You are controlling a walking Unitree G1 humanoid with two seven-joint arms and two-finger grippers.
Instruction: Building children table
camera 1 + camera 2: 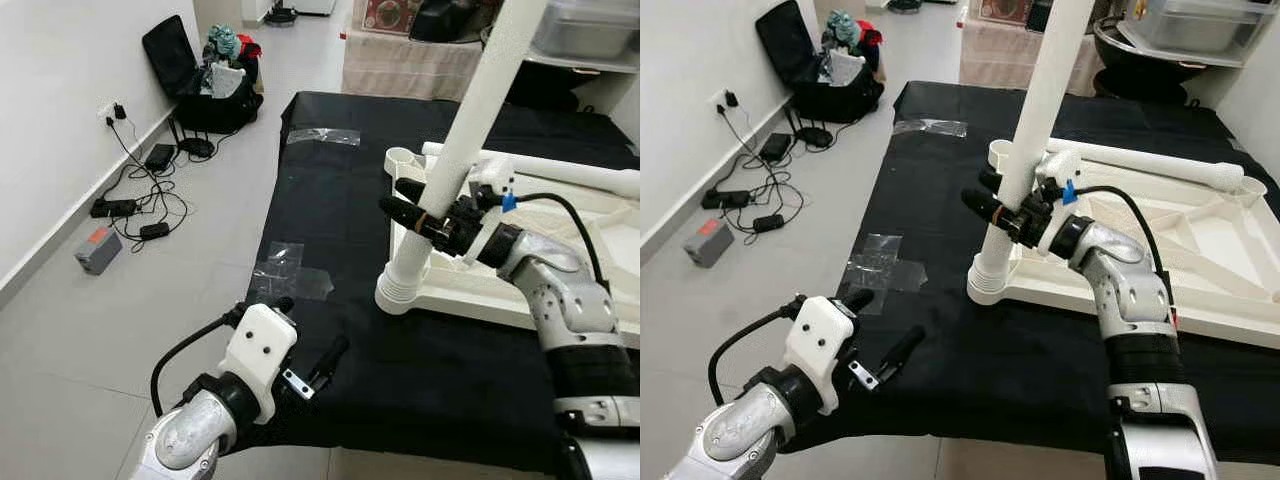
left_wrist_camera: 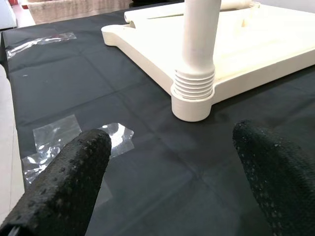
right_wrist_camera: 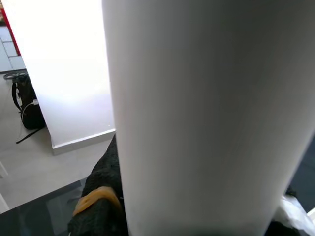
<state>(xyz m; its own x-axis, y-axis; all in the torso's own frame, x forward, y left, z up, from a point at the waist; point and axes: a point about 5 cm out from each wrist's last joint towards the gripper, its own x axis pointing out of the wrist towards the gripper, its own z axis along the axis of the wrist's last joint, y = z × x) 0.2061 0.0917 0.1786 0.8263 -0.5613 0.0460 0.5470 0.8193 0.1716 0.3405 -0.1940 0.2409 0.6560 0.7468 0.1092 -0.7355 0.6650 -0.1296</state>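
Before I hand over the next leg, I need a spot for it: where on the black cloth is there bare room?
Bare cloth lies between the clear tape patch and the upturned tabletop, and along the near edge beside the left gripper. The right side is crowded: the tabletop covers it, and the right gripper clamps the upright leg at its corner socket.

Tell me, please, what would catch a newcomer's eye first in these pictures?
Most striking is the tall white table leg, standing upright in a corner socket of the upturned white tabletop on the black cloth, with the right gripper clamped around it. Nearer the camera, the left gripper hovers open over the cloth's edge.
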